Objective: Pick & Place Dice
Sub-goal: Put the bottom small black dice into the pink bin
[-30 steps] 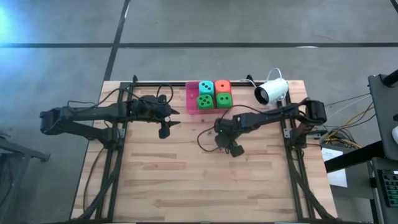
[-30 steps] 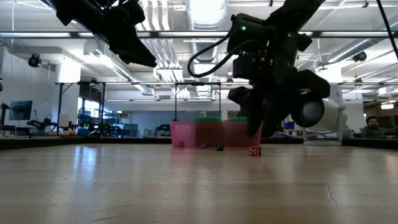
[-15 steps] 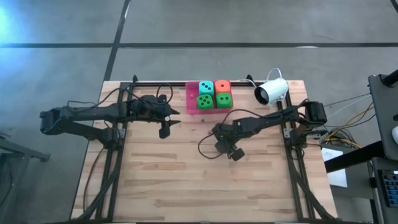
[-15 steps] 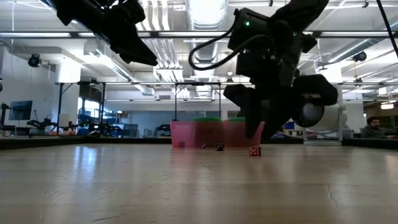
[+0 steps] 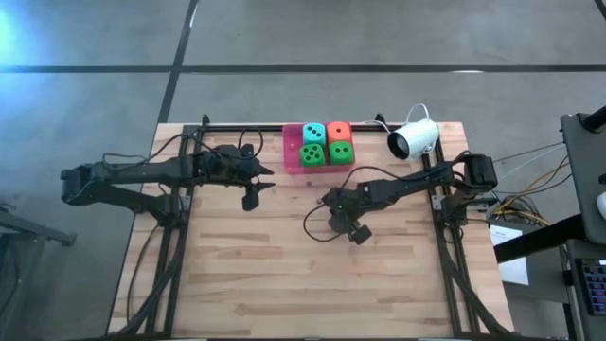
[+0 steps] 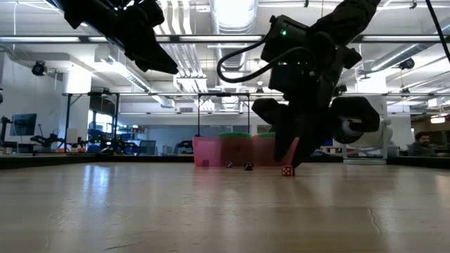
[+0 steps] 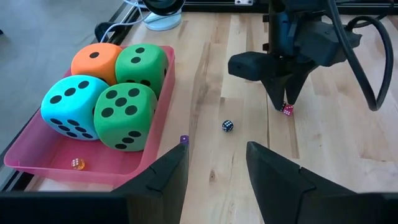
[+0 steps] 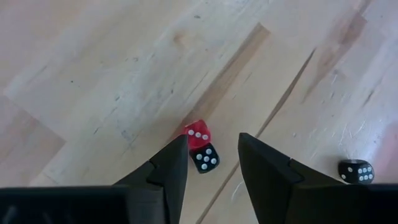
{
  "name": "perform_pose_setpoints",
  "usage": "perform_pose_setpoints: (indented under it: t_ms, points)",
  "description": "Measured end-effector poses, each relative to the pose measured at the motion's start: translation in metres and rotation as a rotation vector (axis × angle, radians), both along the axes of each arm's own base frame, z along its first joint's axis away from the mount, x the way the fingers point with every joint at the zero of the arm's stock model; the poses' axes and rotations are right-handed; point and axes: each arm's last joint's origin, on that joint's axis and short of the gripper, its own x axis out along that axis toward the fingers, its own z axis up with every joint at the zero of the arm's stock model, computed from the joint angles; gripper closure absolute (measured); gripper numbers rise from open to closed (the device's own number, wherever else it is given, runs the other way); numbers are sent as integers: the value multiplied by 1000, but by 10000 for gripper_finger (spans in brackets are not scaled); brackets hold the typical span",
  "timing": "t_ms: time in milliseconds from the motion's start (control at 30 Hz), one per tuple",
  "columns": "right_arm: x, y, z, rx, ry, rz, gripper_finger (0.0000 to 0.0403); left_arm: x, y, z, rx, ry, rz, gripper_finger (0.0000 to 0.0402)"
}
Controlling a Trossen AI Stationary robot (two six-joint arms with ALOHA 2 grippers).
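1. Nearest you, the bare wooden surface (image 5: 284, 279) carries nothing.
2. Your right pincer (image 8: 211, 146) is down close over the middle of the surface, right of centre. Its fingers stand apart and grip nothing.
3. A tiny red die (image 8: 198, 133) and a tiny black die (image 8: 204, 157) lie touching on the surface in the gap between those fingers. A second tiny black die (image 8: 356, 171) lies apart from them.
4. Your left pincer (image 7: 214, 155) hangs above the surface, left of centre. Its fingers are apart and empty.
5. A tiny purple die (image 7: 184, 139) lies on the surface just beside the pink tray (image 7: 158, 146), a short gap from its wall.
6. The tray sits at the far edge, near the middle. It holds the four big foam dice packed together in a square: the teal die (image 7: 73, 106), the orange die (image 7: 96, 59) and two green dice (image 7: 124, 115) (image 7: 142, 65).
7. A tiny orange die (image 7: 76, 163) lies on the tray floor beside the teal die.
8. A white camera (image 5: 414, 139) sits at the far edge, right of the tray.
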Motion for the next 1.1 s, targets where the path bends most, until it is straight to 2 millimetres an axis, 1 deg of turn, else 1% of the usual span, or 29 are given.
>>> perform_pose_setpoints:
  t_ms: [400,767,933,1100]
  points:
    - [-5,-7,-6,4,22,-28,284,0,0,0,-1,0,0,218]
    - [-5,-7,-8,6,4,-28,300,0,0,0,-2,0,1,206]
    - [-8,-7,-12,-4,-5,-6,308,0,0,0,-2,0,1,208]
    - [-6,-7,-11,-4,-30,-5,319,0,0,0,-2,0,1,218]
